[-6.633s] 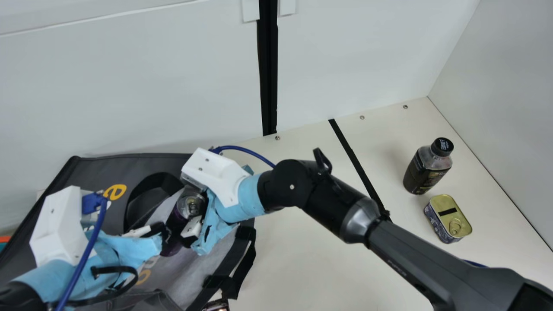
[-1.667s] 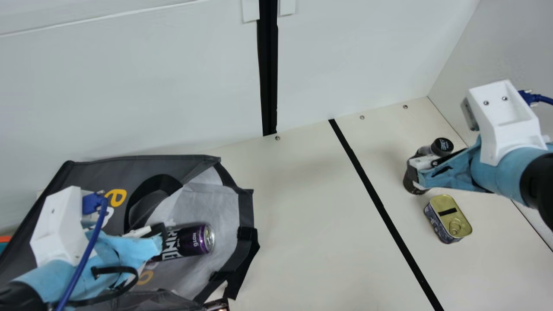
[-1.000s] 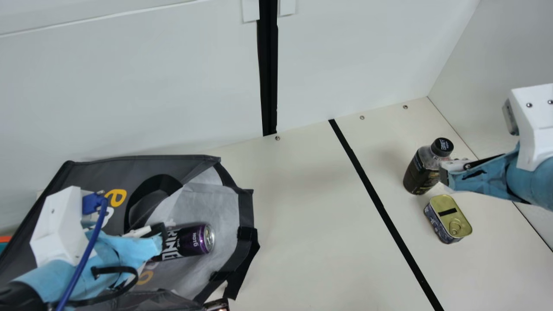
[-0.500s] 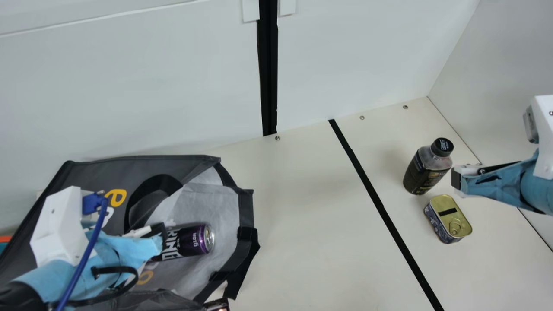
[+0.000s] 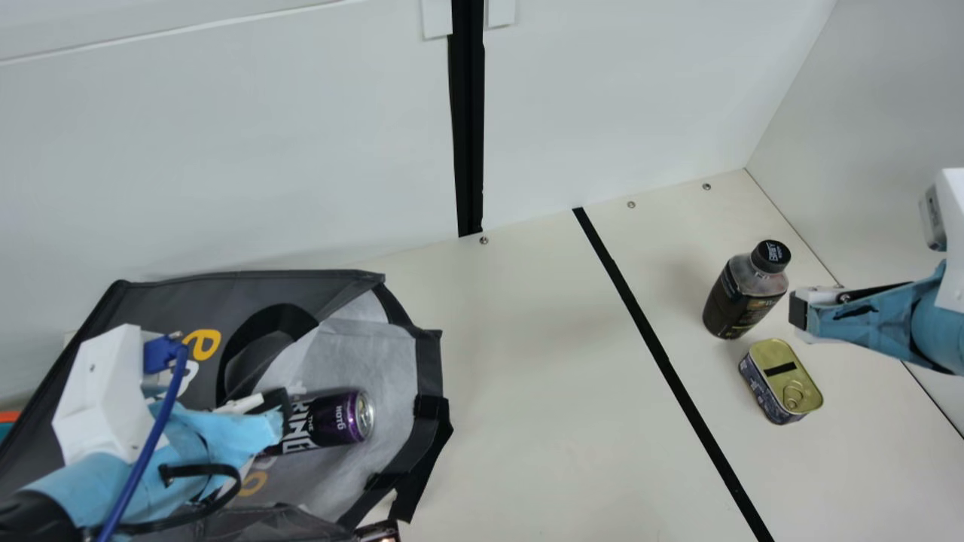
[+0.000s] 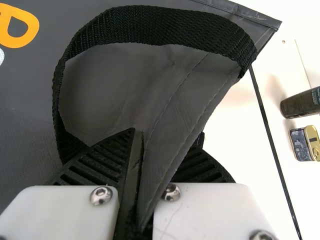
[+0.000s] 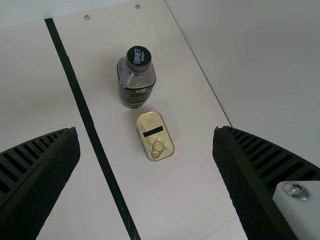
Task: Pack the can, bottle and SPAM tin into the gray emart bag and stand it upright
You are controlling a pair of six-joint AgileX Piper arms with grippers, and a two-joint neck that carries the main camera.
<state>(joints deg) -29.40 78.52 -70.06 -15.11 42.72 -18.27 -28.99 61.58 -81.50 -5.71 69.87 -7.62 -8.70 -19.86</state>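
Bag (image 5: pixel 169 301) on its side on the desk (image 5: pixel 542 376), under and around the left jaws, mouth toward the right jaws. Left jaws pressed together on a fold of the bag's cloth at the mouth. Handle (image 6: pixel 150 25) loops just past them. That hold looks useful: it should steady the bag and lift the upper panel off the lining. Best not to ease it while loading.

Can (image 5: pixel 339 418) already in, lying just past the left jaws' tips, top end toward the mouth. It sits near the opening, so the next item could knock it; better to slide in beside it, then nudge it deeper.

Bottle (image 5: pixel 742 297) upright on the desk, ahead of the right jaws and near their tips. Tin (image 5: pixel 783 376) flat, lid up, below those tips, closer in than the bottle. Neither packed.

Right jaws spread wide, nothing between them. Step in hand, as I judge it: fetch one of these two; which one I cannot tell. For the bottle, close round the body below the cap, square on, or it may tip. For the tin, go low and pinch the long sides, clear of the ring pull. Standing the bag up comes last.
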